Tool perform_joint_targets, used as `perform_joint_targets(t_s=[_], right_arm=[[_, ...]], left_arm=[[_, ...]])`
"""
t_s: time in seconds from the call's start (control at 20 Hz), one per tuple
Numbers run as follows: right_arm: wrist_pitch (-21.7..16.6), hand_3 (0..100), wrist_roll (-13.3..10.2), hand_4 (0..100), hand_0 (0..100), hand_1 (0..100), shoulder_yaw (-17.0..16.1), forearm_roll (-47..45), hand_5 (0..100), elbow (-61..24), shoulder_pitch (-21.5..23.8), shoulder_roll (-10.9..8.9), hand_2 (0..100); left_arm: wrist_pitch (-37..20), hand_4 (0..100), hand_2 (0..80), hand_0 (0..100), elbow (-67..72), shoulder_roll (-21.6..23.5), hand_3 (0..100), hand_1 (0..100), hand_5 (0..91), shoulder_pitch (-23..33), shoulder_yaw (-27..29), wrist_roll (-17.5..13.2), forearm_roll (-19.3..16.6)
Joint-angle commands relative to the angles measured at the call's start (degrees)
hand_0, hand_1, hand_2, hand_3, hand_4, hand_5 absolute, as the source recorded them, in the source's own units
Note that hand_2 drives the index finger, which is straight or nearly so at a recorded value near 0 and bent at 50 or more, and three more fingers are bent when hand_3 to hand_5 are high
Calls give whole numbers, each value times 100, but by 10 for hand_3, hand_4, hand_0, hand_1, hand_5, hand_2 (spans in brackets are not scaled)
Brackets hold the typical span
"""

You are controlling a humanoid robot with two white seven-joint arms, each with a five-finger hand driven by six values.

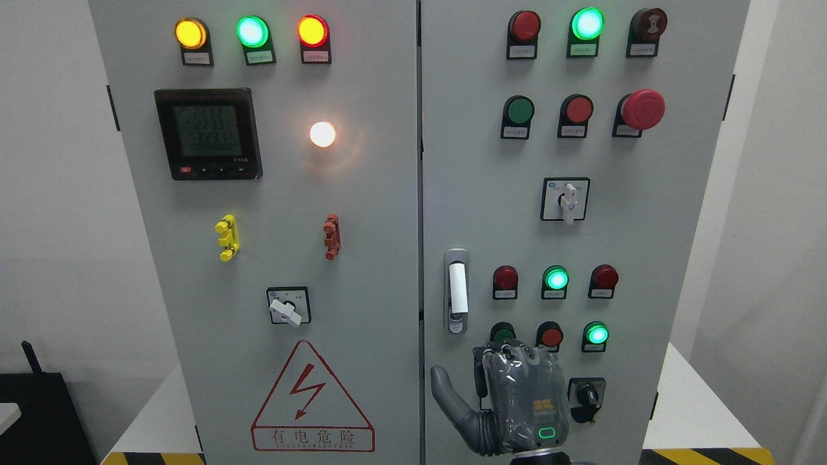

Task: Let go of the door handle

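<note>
- Low on the right door (478,161) of the grey cabinet, the right hand (517,403) rises from the bottom edge with its back to the camera, thumb spread to the left, fingers curled forward at the top, holding nothing.
- Above it, apart from the fingertips, the door handle (457,290) stands upright close to the door's left edge, a white lever in a metal frame.
- Just right of the hand sits a black key switch (586,395); a green-lit button (597,334) glows above that.
- On the left door (375,258), a lightning warning triangle (312,397) fills the lower part, near the bottom edge.
</note>
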Motion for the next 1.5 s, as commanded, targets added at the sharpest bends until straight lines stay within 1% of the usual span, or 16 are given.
perform_joint_targets(t_s=[0.0, 0.05, 0.1, 0.15, 0.35, 0.5, 0.7, 0.8, 1.0, 1.45], right_arm=[[15, 1000, -6, 913, 283, 100, -54, 53, 965, -14, -153, -5, 1000], [15, 1000, 3, 912, 287, 150, -80, 53, 966, -14, -170, -14, 1000], [15, 1000, 3, 912, 289, 163, -106, 53, 966, -6, -222, -5, 1000], [15, 1000, 12, 912, 294, 202, -107, 53, 966, 3, -258, -5, 1000], [24, 1000, 21, 914, 298, 261, -107, 71, 966, 82, -355, 12, 1000], [24, 1000, 29, 914, 297, 274, -150, 71, 966, 109, -381, 21, 1000], [33, 1000, 47, 916, 291, 281, -238, 71, 967, 153, -539, 39, 1000], [146, 1000, 56, 916, 290, 282, -247, 71, 967, 179, -574, 39, 1000], [191, 1000, 179, 916, 291, 286, -256, 62, 967, 197, -618, 39, 1000], [200, 1000, 170, 917, 320, 260, -230, 45, 970, 241, -706, 39, 1000]], left_arm=[[-4, 0, 0, 120, 114, 7, 0, 389, 0, 1, -79, -4, 0], [-4, 0, 0, 120, 114, -1, 0, 389, 0, 1, -79, -4, 0], [-4, 0, 0, 120, 114, 7, 0, 389, 0, 1, -79, -4, 0], [-4, 0, 0, 120, 114, -1, 0, 389, 0, 1, -79, -4, 0], [-4, 0, 0, 120, 114, -1, 0, 389, 0, 1, -79, -4, 0], [-4, 0, 0, 120, 114, -1, 0, 389, 0, 1, -79, -4, 0], [-4, 0, 0, 120, 114, -1, 0, 389, 0, 1, -79, -4, 0], [-4, 0, 0, 120, 114, -1, 0, 389, 0, 0, -79, -4, 0], [-4, 0, 0, 120, 114, 7, 0, 389, 0, 1, -79, -4, 0], [-4, 0, 0, 120, 114, -1, 0, 389, 0, 1, -79, -4, 0]])
